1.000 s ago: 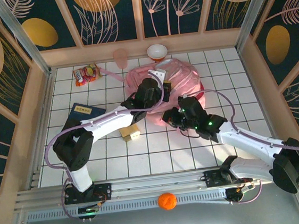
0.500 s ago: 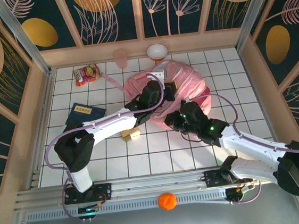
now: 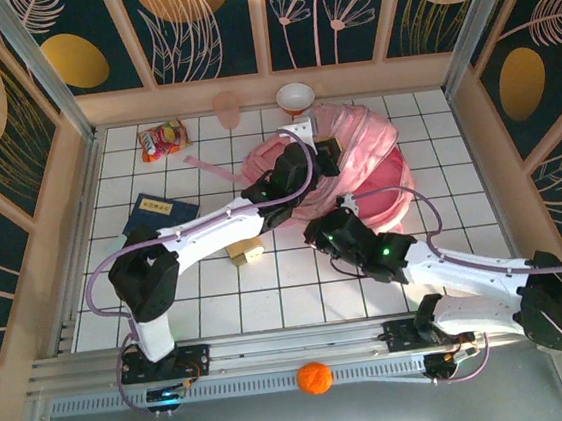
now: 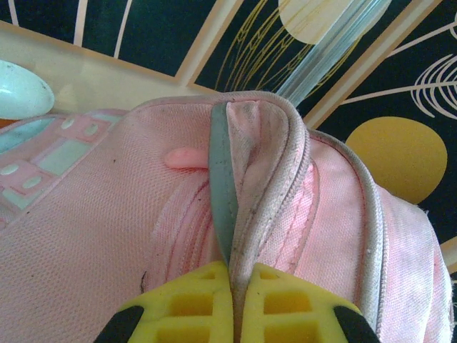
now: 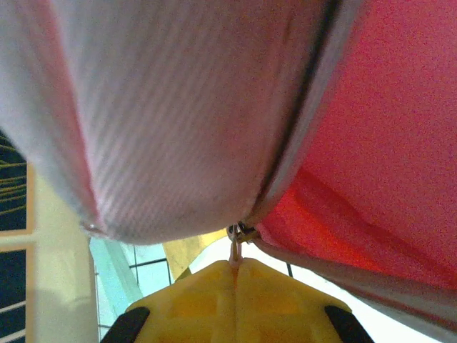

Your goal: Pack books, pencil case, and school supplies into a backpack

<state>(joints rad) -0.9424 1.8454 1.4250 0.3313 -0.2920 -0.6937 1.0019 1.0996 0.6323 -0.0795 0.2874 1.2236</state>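
The pink backpack [image 3: 354, 137] lies at the back middle, its mouth gaping to show the red lining [image 3: 391, 184]. My left gripper [image 3: 325, 154] is shut on the upper zip rim, and the yellow fingers [image 4: 193, 304] pinch that fold of the backpack [image 4: 107, 214]. My right gripper [image 3: 314, 233] is shut on the zip pull [image 5: 234, 250] at the near edge of the mouth, under the backpack [image 5: 178, 107]. The navy book [image 3: 160, 211] lies flat at the left. Tan school-supply blocks [image 3: 246, 251] sit under the left arm. The pencil case is out of view.
A red-and-yellow snack packet [image 3: 163, 139] lies at the back left. A pink cup [image 3: 227, 108] and a white bowl [image 3: 295, 96] stand by the back wall. A loose pink strap [image 3: 206, 166] trails left of the bag. An orange ball [image 3: 314, 378] rests on the near rail.
The bag's mouth has been pulled open. The left gripper lifted the rim back and to the right, while the right gripper drew the zip pull slightly nearer. Red lining now shows.
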